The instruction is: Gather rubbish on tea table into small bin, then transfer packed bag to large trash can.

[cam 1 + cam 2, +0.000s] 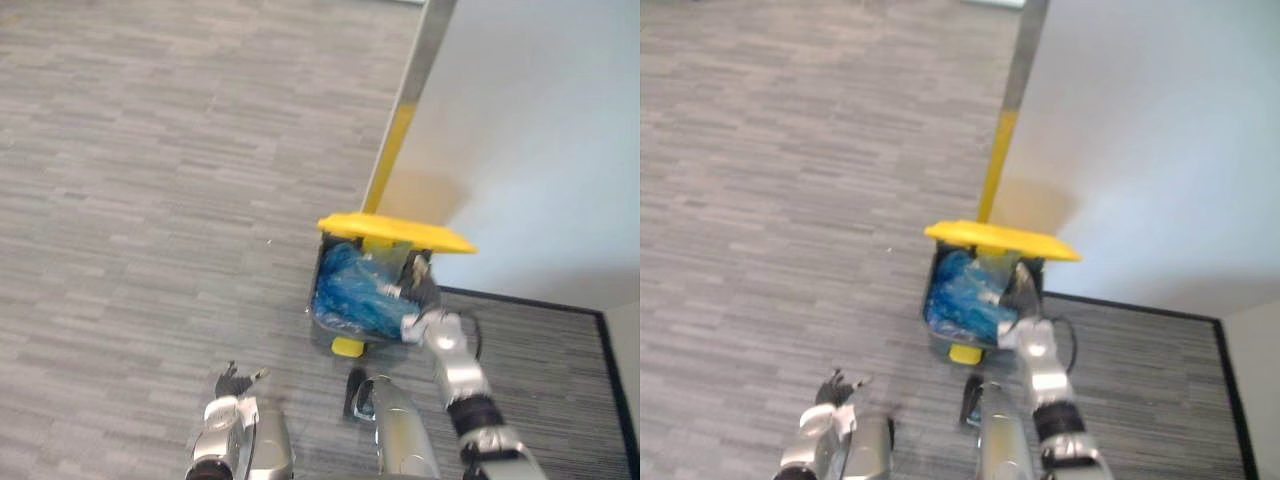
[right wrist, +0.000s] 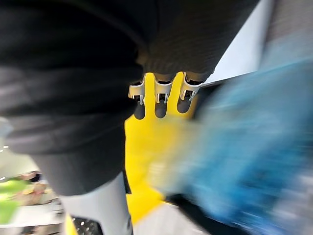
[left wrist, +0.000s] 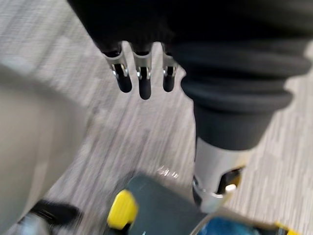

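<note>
The blue bag (image 1: 355,290) is lying inside the large trash can (image 1: 322,322), yellow lid (image 1: 395,232) raised. Our right robot hand (image 1: 425,325) is hovering at its right rim, fingers straight, likely to let it drop. Our left robot hand (image 1: 235,383) is hanging relaxed, near left.

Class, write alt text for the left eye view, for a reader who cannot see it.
The right robot hand reaches to the rim of a dark trash can whose yellow lid stands open, a blue bag inside. The can stands on grey carpet beside a pale wall; the left robot hand hangs low.
</note>
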